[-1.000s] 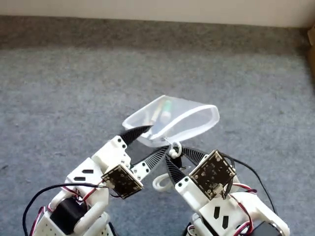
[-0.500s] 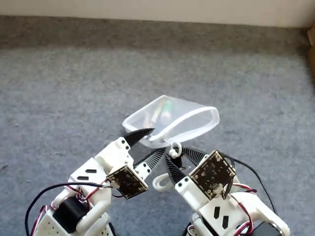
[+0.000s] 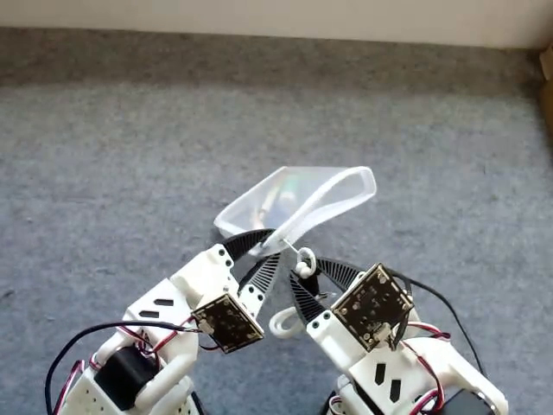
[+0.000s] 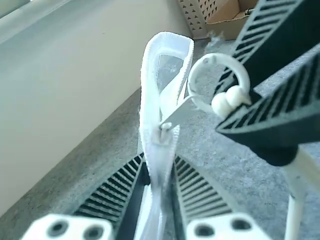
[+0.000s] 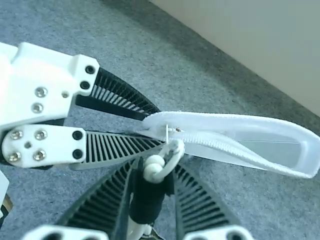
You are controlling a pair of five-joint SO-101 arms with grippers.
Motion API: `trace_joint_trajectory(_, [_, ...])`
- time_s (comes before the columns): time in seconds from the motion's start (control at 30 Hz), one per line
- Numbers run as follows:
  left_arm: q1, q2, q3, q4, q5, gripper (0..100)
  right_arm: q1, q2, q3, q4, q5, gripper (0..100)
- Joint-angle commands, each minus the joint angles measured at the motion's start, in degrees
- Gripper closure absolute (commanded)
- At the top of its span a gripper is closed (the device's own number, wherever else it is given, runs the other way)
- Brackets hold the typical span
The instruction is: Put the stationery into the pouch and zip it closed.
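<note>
Left gripper (image 3: 257, 245): I see its fingers clamped on the pouch (image 3: 298, 203) at the zip end.
Right gripper (image 3: 308, 272): fingers pinched on the pull ring (image 3: 306, 262).
Mouth: gaping, stationery (image 3: 289, 184) inside.

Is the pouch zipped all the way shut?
No, the pouch gapes wide open beyond the slider, which sits near one end.

One clear plastic pouch with a white zip (image 3: 251, 209), one white ring zip pull (image 3: 305, 264). Two white-bodied grippers with black ribbed fingers: left gripper (image 3: 264, 246), right gripper (image 3: 308, 275). Pen-like stationery (image 3: 282, 192) inside, too blurred to count; one brown cardboard box (image 4: 226, 12).
</note>
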Motion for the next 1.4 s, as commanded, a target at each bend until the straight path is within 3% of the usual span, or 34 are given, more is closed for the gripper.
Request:
trace_joint_trajectory(0.0, [-0.2,0.4,-3.3,0.7,-0.3,99,-0.1,0.0,-3.3,-1.2,0.7,99.3])
trace_joint_trajectory(0.77, [-3.7,0.3,-6.0,3.5,1.1,99,15.1,0.0,4.1,-10.6,2.5,99.3])
trace_joint_trajectory(1.37, [-5.3,0.3,-6.4,3.6,1.3,99,19.7,0.4,4.3,-11.8,4.8,99.3])
